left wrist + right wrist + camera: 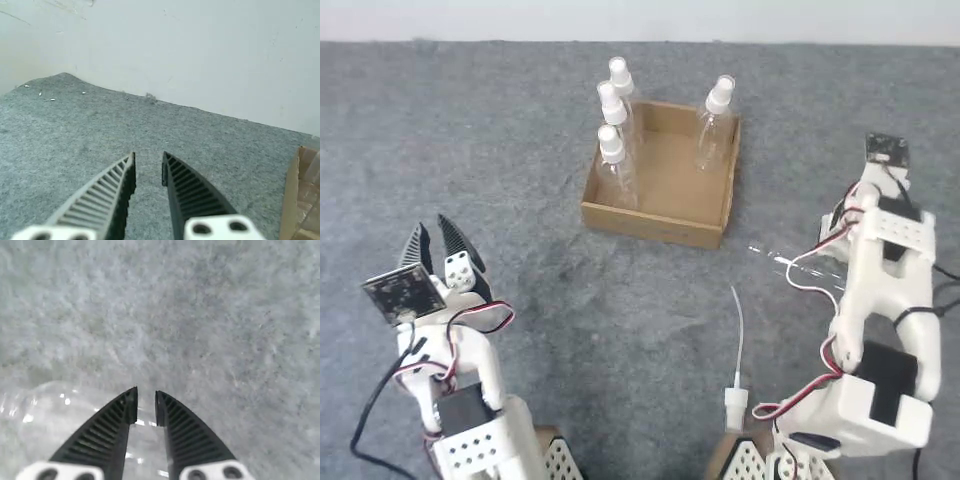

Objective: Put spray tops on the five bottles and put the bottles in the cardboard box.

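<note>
Grey carpet [570, 330] covers the table. Right arm [885, 300] is bent forward and low on its own side, just off the box's near right corner. Left arm [455, 390] sits back near its base, well clear of the box. Cardboard box [655, 225] is centre-far on the carpet, open side up; its edge also shows at the side of the left wrist view. Three bottles [616, 170] with spray tops stand upright in a row along the box's left wall; the farthest one is at the back corner, and I can't tell whether its base is inside the wall. A fourth bottle [716, 130], also topped, is upright in the far right corner, well apart from the row. The fifth bottle [45, 415] is clear and lies on its side on the carpet between the box and the right arm, outside the box. Right gripper [146, 391] is directly over it, pointing down at the carpet; it is not gripping the bottle, just sitting above it. Left gripper [148, 155] is released with its jaws slightly parted, holding nothing, raised off the carpet and aimed at the back wall. One loose spray top [735, 402] lies on the carpet by the right arm's base, with its thin tube pointing toward the box and touching no bottle.
</note>
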{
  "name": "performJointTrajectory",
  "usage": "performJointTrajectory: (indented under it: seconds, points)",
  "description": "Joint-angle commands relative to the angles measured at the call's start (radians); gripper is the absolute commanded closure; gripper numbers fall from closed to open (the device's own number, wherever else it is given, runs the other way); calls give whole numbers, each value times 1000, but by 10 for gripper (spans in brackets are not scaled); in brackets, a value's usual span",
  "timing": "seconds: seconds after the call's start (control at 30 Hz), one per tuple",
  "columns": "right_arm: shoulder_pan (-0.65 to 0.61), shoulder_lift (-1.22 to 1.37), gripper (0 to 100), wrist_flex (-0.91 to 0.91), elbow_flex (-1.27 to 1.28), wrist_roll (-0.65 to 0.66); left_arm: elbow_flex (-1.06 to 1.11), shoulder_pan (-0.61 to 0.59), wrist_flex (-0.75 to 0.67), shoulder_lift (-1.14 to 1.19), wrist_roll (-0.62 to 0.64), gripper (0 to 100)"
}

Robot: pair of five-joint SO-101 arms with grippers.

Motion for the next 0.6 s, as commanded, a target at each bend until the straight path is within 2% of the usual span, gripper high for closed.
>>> performJointTrajectory:
  seconds: [0.0, 0.47, 0.57]
  points:
    - [16, -18, 991, 182, -169, 41, -8, 0, -35, -5, 5, 916]
    - [-2, -18, 992, 495, -407, 41, -8, 0, -35, -5, 5, 916]
    - [-18, -18, 992, 561, -417, 101, -8, 0, -35, -5, 3, 916]
